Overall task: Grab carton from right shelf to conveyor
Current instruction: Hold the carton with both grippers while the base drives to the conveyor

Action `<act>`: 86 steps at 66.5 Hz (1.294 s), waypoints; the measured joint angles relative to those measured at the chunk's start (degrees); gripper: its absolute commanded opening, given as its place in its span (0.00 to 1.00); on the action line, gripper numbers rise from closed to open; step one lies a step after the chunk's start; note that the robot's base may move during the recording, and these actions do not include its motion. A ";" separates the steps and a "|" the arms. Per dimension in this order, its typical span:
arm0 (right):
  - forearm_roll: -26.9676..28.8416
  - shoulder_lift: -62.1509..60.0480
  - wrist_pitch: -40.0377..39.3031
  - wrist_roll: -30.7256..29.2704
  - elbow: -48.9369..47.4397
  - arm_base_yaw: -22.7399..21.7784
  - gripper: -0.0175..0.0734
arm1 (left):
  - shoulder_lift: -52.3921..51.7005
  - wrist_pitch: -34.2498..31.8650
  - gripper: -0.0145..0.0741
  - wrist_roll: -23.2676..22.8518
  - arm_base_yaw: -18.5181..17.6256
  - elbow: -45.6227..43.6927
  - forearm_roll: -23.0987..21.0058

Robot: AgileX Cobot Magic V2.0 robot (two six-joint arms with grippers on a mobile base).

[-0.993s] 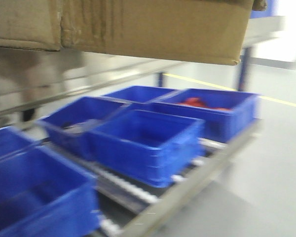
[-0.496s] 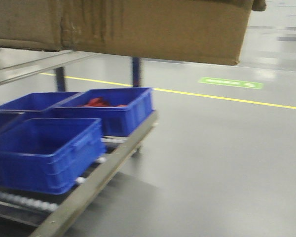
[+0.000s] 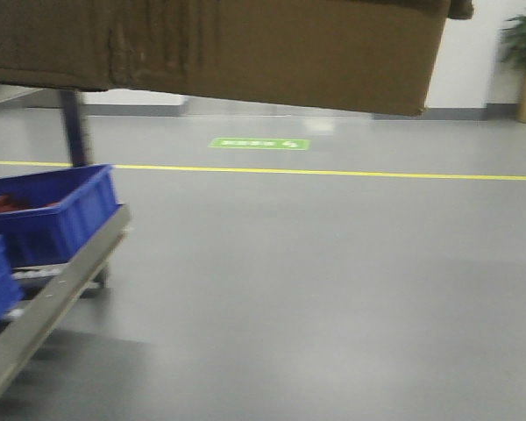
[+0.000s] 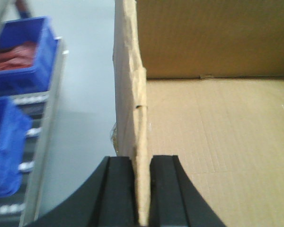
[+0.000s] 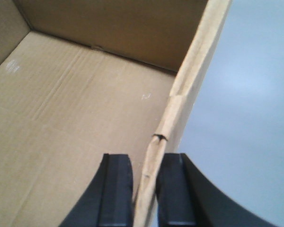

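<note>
The left jaws are closed on the carton, pinching its left wall edge-on. One black pad sits outside the box and the other inside, with the cardboard squeezed between them. The right jaws grip the opposite wall the same way, one pad in and one pad out. Holding it so makes sense. The box is too wide for either pair to span, and its open top lets a pad reach inside each wall, so the two arms share the load from both sides.

Just ahead of the right jaws the wall is creased and split at a small tear. Ahead of the left jaws the wall bows and shows a similar kink. Thin board held by its rim is likely to fold there if the arms drift apart or together, so I judge they need to travel as one.

Between the two pairs lies the bare carton bottom, with nothing in it. Outward of the left jaws and lower down, blue bins stand on the shelf, apart from the box. Below the carton is only grey floor, with a yellow line farther out. So the carton hangs in the air, clear of the shelf. The conveyor is not in view, and the set-down is yet to come.
</note>
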 measured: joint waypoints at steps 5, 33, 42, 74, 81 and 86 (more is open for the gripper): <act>0.00 0.00 0.00 0.00 0.00 0.00 0.12 | 0.00 0.00 0.15 0.00 0.00 0.00 0.00; 0.00 0.00 0.00 0.00 0.00 0.00 0.12 | 0.10 0.00 0.15 0.00 0.00 0.00 0.00; 0.00 0.00 0.00 0.00 0.00 0.00 0.12 | 0.10 0.00 0.15 0.00 0.00 0.00 0.00; 0.12 0.00 0.07 0.00 0.00 0.00 0.12 | 0.10 0.00 0.15 0.00 0.00 0.00 0.09; 0.35 0.00 0.07 0.00 0.00 0.00 0.12 | 0.10 0.00 0.15 0.00 0.00 0.00 0.09; 0.35 0.00 0.07 0.00 0.00 0.00 0.12 | 0.10 0.00 0.15 0.00 0.00 0.00 0.09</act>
